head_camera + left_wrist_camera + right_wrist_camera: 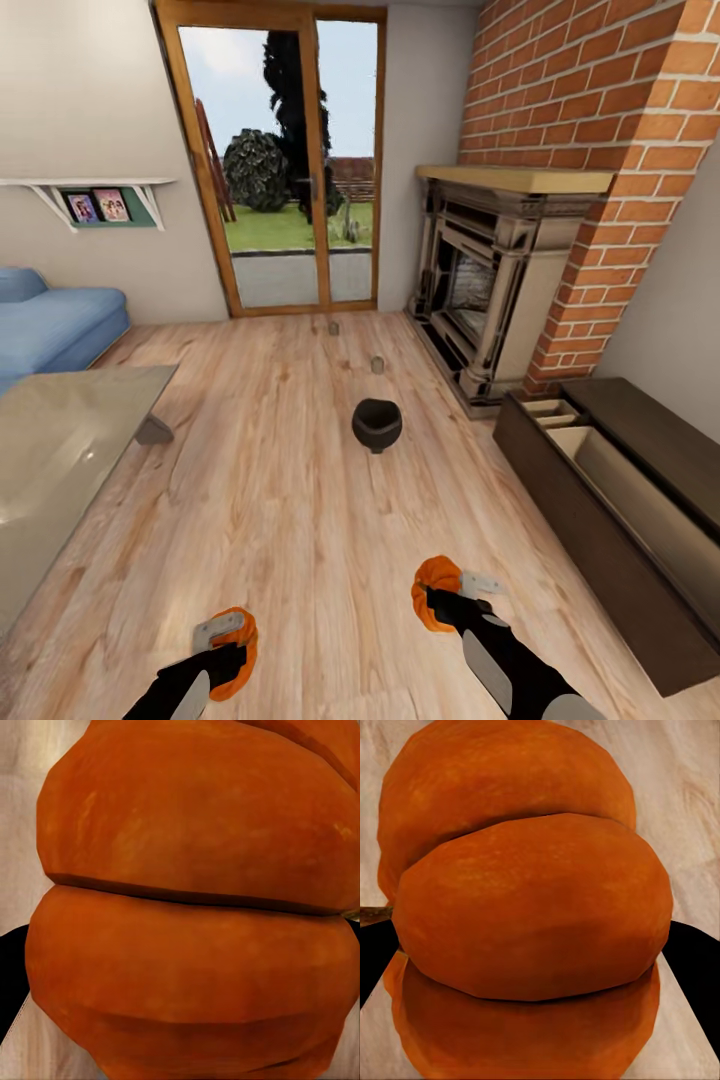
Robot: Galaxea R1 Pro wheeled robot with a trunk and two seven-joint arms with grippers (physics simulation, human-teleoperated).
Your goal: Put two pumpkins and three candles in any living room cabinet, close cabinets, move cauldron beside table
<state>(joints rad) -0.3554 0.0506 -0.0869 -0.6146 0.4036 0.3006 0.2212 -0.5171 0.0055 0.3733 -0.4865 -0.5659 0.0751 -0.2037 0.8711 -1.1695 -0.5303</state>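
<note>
the cabinet (640, 500) runs along the right wall with a drawer pulled open, pale inside. the cauldron (377, 424) sits on the wooden floor mid-room, well apart from the glass counter (60, 470) at left. each claw grips a pumpkin: the left claw (225, 650) holds one pumpkin (195, 907), the right claw (445, 600) the other pumpkin (529, 915). two candles (377, 365) stand on the floor beyond the cauldron.
</note>
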